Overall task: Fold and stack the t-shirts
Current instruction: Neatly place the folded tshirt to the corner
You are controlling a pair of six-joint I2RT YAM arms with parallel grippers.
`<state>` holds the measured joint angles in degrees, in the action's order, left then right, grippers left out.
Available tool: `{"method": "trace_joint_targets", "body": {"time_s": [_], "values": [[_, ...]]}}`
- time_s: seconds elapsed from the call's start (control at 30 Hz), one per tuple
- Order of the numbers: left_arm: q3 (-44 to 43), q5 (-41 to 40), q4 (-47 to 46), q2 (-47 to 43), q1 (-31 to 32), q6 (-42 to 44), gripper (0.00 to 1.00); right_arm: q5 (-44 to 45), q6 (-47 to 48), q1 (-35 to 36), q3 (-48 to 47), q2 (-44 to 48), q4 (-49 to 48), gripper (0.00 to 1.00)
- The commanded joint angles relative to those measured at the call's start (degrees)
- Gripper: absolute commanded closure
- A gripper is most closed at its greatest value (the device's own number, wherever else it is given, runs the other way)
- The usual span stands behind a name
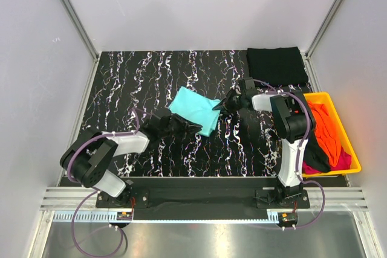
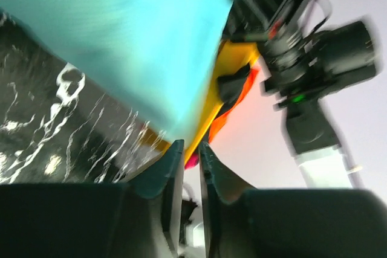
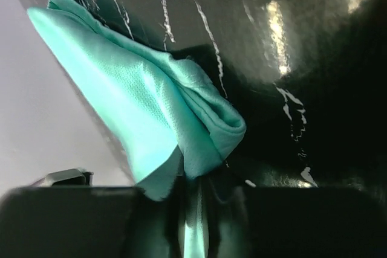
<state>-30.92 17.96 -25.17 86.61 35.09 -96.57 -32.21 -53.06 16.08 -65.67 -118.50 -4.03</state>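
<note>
The folded light teal cloth t-shirt (image 1: 195, 107) lies between both grippers. The right gripper (image 1: 217, 106) clamps its right edge. The left gripper (image 1: 193, 127), jaws barely parted and empty, sits at its near edge.

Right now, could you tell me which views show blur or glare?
Left wrist view: motion blur smears the teal shirt and right arm. Right wrist view: shirt sharp, bright glare spots on the table. Top view: crisp, pale glare on the metal at the bottom edge.
</note>
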Motion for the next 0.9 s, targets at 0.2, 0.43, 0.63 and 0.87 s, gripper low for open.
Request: {"method": "trace_joint_targets", "body": {"time_s": [0.2,0.43,0.63,0.87], "values": [[-5.73,6.83,18.11,-9.68,-1.16,21.50,0.71,9.33,21.14,0.27,-8.77,8.80,20.63,1.00],[-3.53,2.44,32.62,-20.23,-2.05,33.89,0.69,23.31,39.57,-0.25,-15.27,15.84,36.97,1.00],[-5.47,0.24,38.43,-23.06,-2.13,44.27,0.68,36.32,50.32,-4.11,-25.45,15.84,47.25,1.00],[-8.63,1.91,40.55,-19.64,-2.13,51.21,0.68,40.20,59.03,-11.67,-38.90,8.31,49.38,1.00]]}}
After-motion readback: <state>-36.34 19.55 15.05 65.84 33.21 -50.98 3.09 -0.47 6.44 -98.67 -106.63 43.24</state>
